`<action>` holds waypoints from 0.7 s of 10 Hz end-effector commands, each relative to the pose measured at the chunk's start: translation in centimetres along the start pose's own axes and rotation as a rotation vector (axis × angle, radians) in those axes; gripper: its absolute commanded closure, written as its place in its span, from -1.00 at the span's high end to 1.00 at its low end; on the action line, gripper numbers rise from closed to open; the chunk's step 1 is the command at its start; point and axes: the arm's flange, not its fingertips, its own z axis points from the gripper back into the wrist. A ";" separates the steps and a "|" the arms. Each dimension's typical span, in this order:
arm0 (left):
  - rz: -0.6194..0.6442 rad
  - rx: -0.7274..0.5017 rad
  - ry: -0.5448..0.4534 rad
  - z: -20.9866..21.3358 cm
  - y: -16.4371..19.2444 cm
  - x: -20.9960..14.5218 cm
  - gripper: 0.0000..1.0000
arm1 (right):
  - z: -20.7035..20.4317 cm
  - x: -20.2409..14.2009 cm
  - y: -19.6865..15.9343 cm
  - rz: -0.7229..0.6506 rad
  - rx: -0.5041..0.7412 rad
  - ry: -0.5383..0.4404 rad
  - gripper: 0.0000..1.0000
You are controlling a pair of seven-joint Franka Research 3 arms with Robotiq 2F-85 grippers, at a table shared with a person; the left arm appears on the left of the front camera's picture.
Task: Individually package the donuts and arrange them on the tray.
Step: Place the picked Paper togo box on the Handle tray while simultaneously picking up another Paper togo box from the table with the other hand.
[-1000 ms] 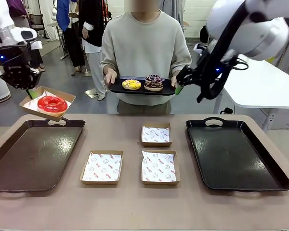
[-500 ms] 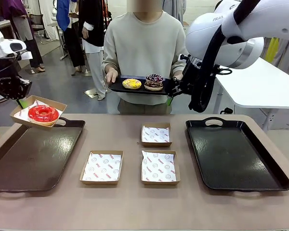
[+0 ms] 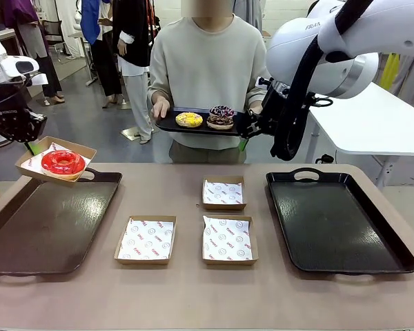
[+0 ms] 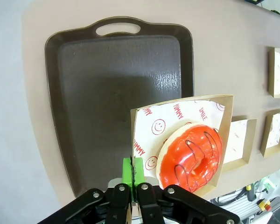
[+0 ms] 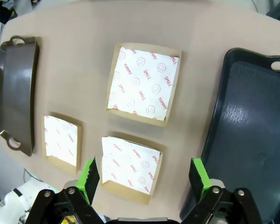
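The glossy red donut (image 3: 63, 162) (image 4: 191, 156) lies in a paper-lined cardboard box (image 3: 34, 164) (image 4: 177, 109), held tilted in the air over the far corner of the left tray (image 3: 48, 221) (image 4: 116, 88). My left gripper (image 3: 33, 145) (image 4: 134, 175) is shut on the box's edge. A person holds a small black tray (image 3: 167, 125) with the yellow donut (image 3: 188, 120) and the sprinkled dark donut (image 3: 221, 117) on it. My right gripper (image 3: 245, 134) (image 5: 144, 179) hangs open beside that tray's right end. The dark chocolate donut is on the person's tray.
Three shallow paper-lined boxes (image 3: 223, 193) (image 3: 146, 240) (image 3: 229, 240) lie in the middle of the table, seen from above as boxes (image 5: 143, 85) (image 5: 130, 168) (image 5: 61, 140). A black tray (image 3: 338, 221) (image 5: 252, 126) lies at the right. People stand behind.
Over the second, my left gripper carried the boxed red donut left and slightly down. My right arm shifted slightly beside the person's tray; both have held nearly still since.
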 end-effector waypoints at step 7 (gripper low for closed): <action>0.012 0.049 -0.003 -2.9 1.3 0.7 -0.98 | -5.5 2.7 1.7 -0.061 -0.190 -0.001 1.00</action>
